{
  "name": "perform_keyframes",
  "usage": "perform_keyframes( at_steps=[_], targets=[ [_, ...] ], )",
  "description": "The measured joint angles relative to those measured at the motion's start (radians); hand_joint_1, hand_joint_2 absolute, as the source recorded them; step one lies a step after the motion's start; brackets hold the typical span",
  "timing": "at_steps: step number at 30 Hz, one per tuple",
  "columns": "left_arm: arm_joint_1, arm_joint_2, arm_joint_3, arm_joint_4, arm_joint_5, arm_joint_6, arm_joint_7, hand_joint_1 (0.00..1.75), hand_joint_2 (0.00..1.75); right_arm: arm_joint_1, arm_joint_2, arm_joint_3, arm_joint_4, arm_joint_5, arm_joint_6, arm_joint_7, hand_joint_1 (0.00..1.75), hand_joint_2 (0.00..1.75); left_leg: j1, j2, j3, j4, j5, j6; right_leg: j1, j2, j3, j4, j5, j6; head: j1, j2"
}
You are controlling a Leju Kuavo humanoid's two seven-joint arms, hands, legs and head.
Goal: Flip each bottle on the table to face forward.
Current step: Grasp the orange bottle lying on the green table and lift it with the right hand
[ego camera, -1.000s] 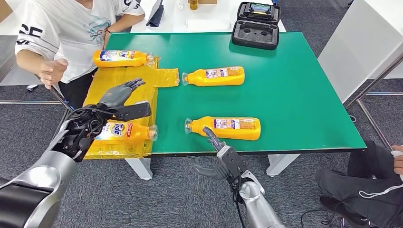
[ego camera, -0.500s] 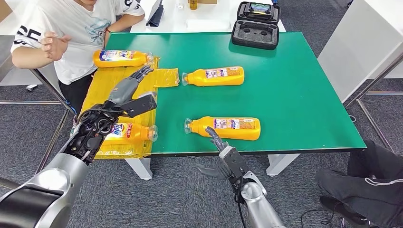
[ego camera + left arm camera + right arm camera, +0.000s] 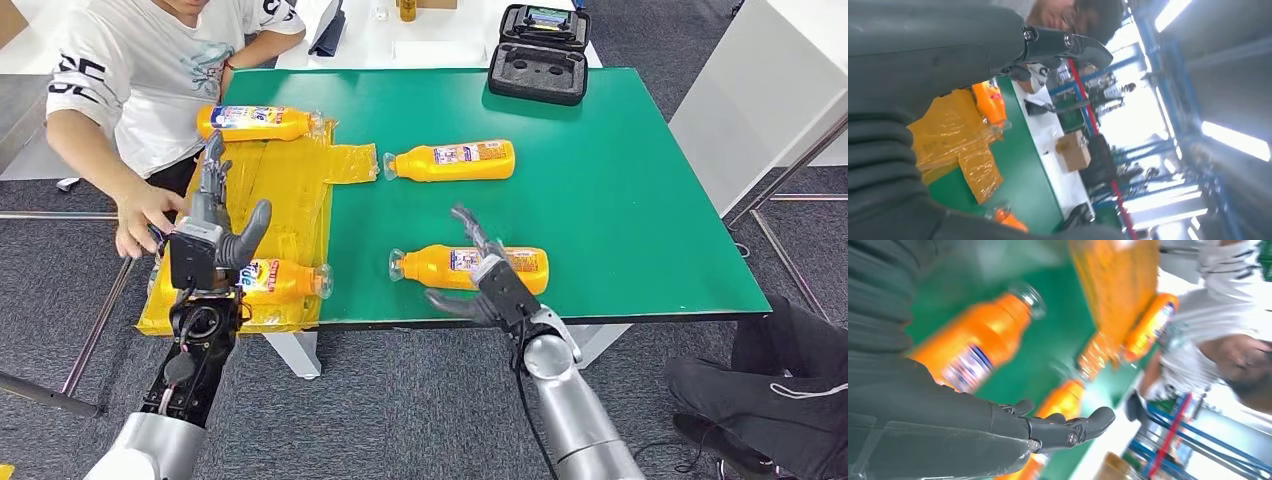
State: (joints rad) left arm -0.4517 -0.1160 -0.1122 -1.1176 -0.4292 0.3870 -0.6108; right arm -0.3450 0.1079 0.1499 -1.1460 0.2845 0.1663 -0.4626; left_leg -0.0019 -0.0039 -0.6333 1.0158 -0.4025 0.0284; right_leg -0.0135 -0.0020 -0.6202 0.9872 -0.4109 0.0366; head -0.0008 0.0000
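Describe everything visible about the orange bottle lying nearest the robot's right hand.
The near orange bottle lies on its side on the green table, close to the near edge, its clear cap end pointing toward the yellow sheet. It looks like glossy plastic, with a white and blue label of small print facing up. The right hand reaches over its middle with fingers spread; whether it touches the bottle cannot be told. No other bottle touches it.
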Motion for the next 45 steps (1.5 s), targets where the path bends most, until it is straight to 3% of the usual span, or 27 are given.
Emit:
perform_keyframes(
  at_steps=[4, 12, 18, 26, 36, 45],
  targets=[
    [0.047, -0.006, 0.012, -0.057, 0.061, 0.033, -0.014, 0.00, 1.75, -0.075, -0.029, 0.020, 0.003, -0.024, -0.002, 0.026, 0.00, 1.75, 0.000, 0.000, 0.000, 0.000, 0.000, 0.000, 0.000, 0.000, 0.000, 0.000, 0.000, 0.000, 0.000, 0.000],
    [0.097, -0.006, 0.017, -0.111, 0.070, 0.065, -0.010, 0.00, 1.75, -0.231, -0.125, 0.076, 0.135, 0.011, 0.070, 0.158, 0.00, 1.75, 0.000, -0.002, -0.001, 0.000, 0.001, 0.000, 0.000, -0.002, 0.000, 0.000, 0.000, 0.000, 0.000, 0.000],
    [0.110, -0.002, 0.019, -0.120, 0.059, 0.082, 0.000, 0.00, 1.75, -0.347, -0.203, 0.159, 0.291, 0.065, 0.178, 0.192, 0.00, 1.75, -0.001, -0.003, -0.001, 0.000, 0.001, 0.001, 0.000, -0.003, 0.000, 0.000, 0.000, 0.000, -0.001, 0.000],
    [0.125, 0.004, 0.020, -0.121, 0.055, 0.096, 0.001, 0.00, 1.75, -0.407, -0.274, 0.244, 0.393, 0.087, 0.221, 0.197, 0.00, 1.75, -0.001, -0.005, -0.001, 0.000, 0.001, 0.001, 0.000, -0.004, 0.000, 0.000, 0.000, 0.001, -0.001, 0.000],
    [0.126, 0.005, 0.020, -0.113, 0.059, 0.113, -0.003, 0.00, 1.75, -0.419, -0.306, 0.324, 0.455, 0.091, 0.239, 0.188, 0.00, 1.75, -0.001, -0.004, -0.001, 0.000, 0.001, 0.001, 0.000, -0.004, 0.000, 0.000, 0.000, 0.001, -0.001, 0.000],
    [0.117, 0.005, 0.020, -0.087, 0.085, 0.125, -0.016, 0.00, 1.75, -0.423, -0.283, 0.371, 0.536, 0.100, 0.214, 0.169, 0.00, 1.75, -0.001, -0.004, -0.001, 0.000, 0.001, 0.001, 0.000, -0.004, 0.000, 0.000, 0.000, 0.001, -0.001, 0.000]
  ],
)
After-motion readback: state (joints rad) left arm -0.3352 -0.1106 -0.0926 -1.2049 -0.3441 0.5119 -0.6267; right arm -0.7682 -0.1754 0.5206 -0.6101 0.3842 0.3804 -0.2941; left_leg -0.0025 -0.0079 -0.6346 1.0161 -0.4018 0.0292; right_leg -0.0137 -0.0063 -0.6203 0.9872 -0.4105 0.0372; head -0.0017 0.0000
